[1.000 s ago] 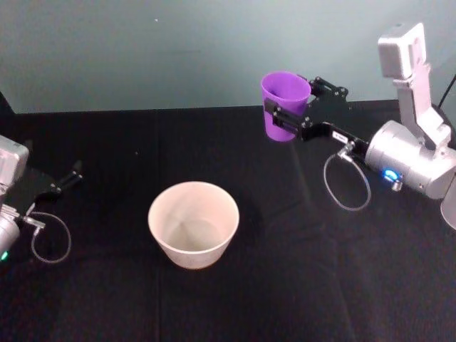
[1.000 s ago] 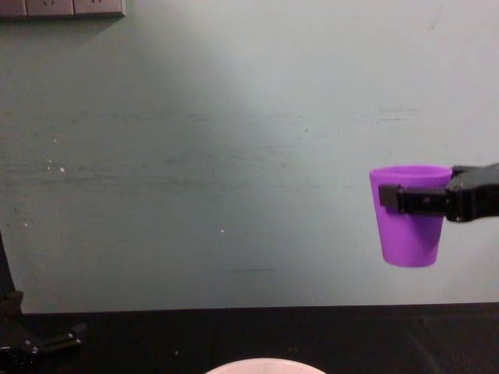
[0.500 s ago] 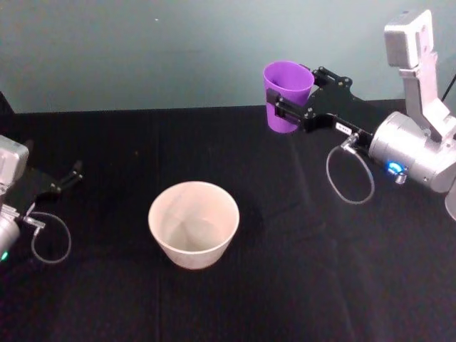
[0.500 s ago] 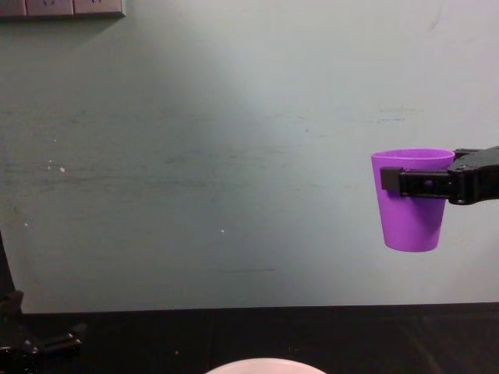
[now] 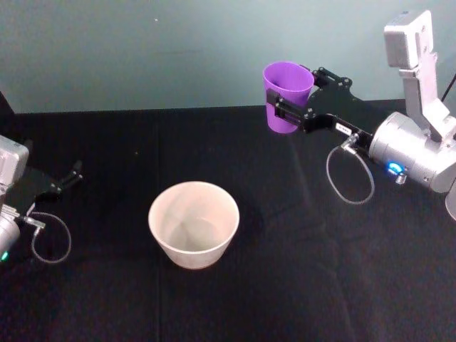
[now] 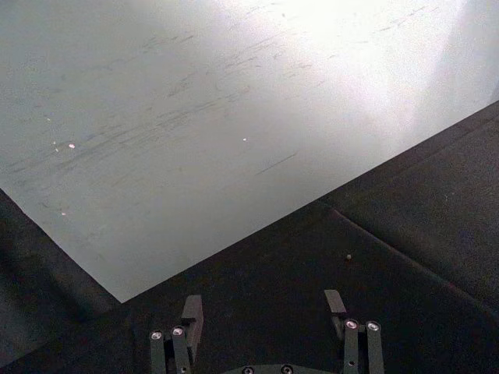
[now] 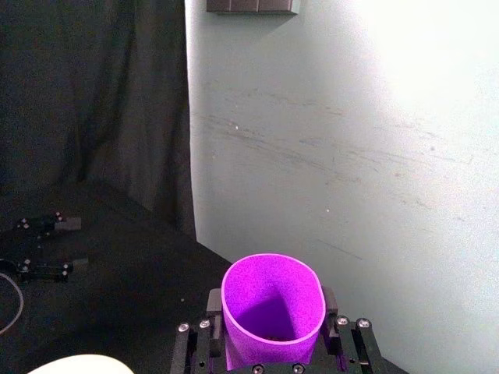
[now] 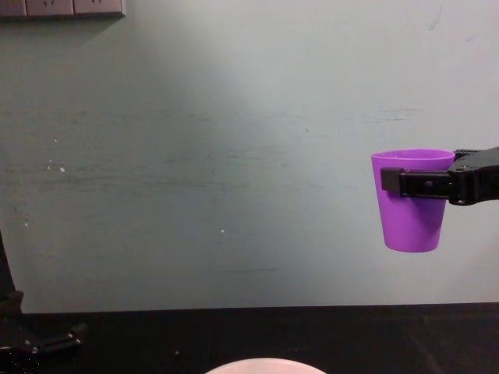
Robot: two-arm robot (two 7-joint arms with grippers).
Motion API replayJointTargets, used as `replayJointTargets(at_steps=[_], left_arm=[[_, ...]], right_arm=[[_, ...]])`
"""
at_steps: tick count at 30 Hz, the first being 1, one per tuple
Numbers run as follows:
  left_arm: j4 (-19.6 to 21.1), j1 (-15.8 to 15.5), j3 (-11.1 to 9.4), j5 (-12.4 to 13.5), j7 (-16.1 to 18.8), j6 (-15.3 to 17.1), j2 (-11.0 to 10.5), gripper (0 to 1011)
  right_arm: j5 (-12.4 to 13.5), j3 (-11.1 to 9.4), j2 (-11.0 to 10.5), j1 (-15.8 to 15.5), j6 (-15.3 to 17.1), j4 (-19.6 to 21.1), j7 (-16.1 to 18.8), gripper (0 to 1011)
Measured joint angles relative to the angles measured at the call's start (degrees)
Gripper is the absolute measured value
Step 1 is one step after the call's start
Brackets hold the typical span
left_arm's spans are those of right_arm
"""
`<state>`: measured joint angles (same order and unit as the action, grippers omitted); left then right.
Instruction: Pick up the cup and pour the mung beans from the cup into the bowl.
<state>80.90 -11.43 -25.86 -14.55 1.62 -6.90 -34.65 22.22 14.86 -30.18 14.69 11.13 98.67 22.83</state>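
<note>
Gripping the cup (image 5: 287,84) just below its rim, the right tool (image 5: 286,108) holds it upright in the air, clear of the counter (image 5: 320,285). One finger is pressed on each side of the purple wall. From the head view the cup sits to the right of the bowl (image 5: 187,251) and farther back, well apart from it and not over it. In the chest view the cup (image 8: 412,222) hangs level in front of the pale wall (image 8: 195,156), with the right tool (image 8: 415,184) reaching in from the right edge and the bowl's rim (image 8: 265,364) just showing at the bottom. The right wrist view looks down into the cup's mouth (image 7: 273,308); its bottom is in shadow and I cannot make out what it contains. The bowl stands upright on the black counter, near the middle. The left tool (image 5: 66,179) hangs still above the counter's left side, far from both things, with its fingers (image 6: 191,313) spread apart around nothing.
</note>
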Motion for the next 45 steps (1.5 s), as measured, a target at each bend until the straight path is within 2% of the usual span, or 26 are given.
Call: replayJointTargets(at_steps=[45], left_arm=[[0.0,0.0,0.0,0.0,0.0,0.0,0.0,1011]], right_arm=[[0.0,0.0,0.0,-0.02,-0.01,0.0,0.07,722]])
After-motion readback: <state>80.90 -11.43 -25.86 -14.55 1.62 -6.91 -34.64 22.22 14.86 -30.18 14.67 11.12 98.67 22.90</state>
